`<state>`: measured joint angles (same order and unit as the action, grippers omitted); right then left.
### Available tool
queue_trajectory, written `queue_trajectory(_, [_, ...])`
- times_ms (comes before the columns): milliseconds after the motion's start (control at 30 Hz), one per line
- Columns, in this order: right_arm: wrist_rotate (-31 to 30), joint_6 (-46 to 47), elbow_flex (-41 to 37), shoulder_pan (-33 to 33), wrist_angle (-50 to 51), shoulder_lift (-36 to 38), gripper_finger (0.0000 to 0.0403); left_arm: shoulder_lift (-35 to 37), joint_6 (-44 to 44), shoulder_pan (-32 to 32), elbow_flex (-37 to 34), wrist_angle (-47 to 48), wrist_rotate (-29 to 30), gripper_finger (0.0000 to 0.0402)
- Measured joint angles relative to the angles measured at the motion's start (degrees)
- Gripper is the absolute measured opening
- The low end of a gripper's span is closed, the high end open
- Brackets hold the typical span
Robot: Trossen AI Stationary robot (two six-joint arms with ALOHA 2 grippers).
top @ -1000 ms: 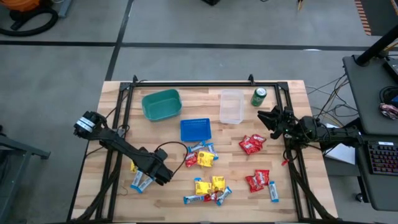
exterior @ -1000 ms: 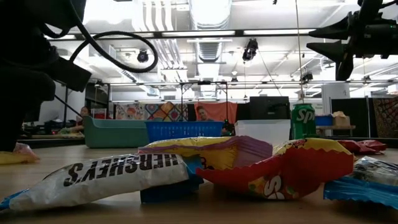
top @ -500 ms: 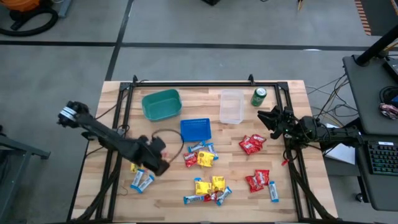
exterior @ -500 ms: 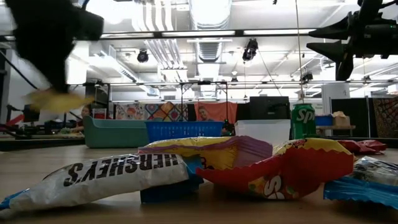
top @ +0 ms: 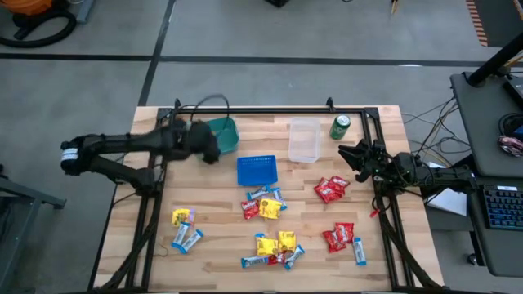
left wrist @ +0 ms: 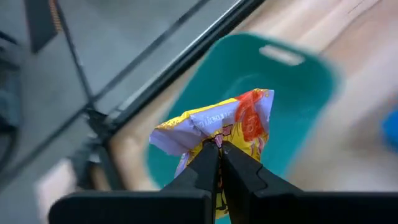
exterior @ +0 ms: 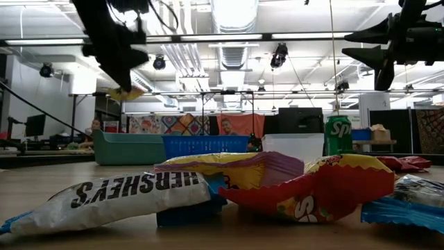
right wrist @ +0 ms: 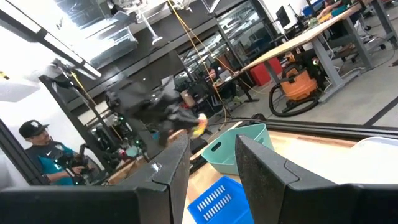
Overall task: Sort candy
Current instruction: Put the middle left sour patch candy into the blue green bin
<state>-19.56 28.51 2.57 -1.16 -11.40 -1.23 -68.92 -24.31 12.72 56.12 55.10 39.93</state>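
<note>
left gripper (left wrist: 219,149): I've got it pinched tight on a crinkly yellow candy (left wrist: 217,124) with a red patch, hanging over the teal basket (top: 214,136) at the far left
teal basket: smooth plastic tub, rounded corners
right gripper (top: 346,153): parked at the right edge, fingers apart, nothing in them
rest of the candy (top: 274,247): shiny red, yellow and blue-white wrappers scattered across the near half of the wooden table (top: 221,220)
blue basket (top: 257,171): slotted, mid-table
</note>
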Motion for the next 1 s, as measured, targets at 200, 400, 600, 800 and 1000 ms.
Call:
queue_trajectory(200, [-0.01,0.02,0.0,0.01,0.31,0.02,0.0123,-3.34,26.38,8.82,-0.04,-3.47,-13.12,0.0])
queue_trajectory(400, [-0.02,0.01,0.0,0.01,0.46,0.0,0.0123,-6.75,38.93,11.21,-0.04,-7.61,-21.57,0.0])
queue_trajectory(600, [-0.02,-0.04,0.0,0.01,0.71,0.0,0.0123,-8.95,43.32,13.74,-0.1,-9.87,-30.66,0.0])
queue_trajectory(800, [-0.01,-0.09,0.0,0.0,1.8,0.0,0.0123,-10.04,46.02,16.81,-1.39,-11.71,-32.56,0.0])
queue_trajectory(1000, [-0.02,-0.17,0.0,0.01,1.88,-0.02,0.0123,-10.07,46.61,19.58,-4.5,-14.09,-36.52,0.0])
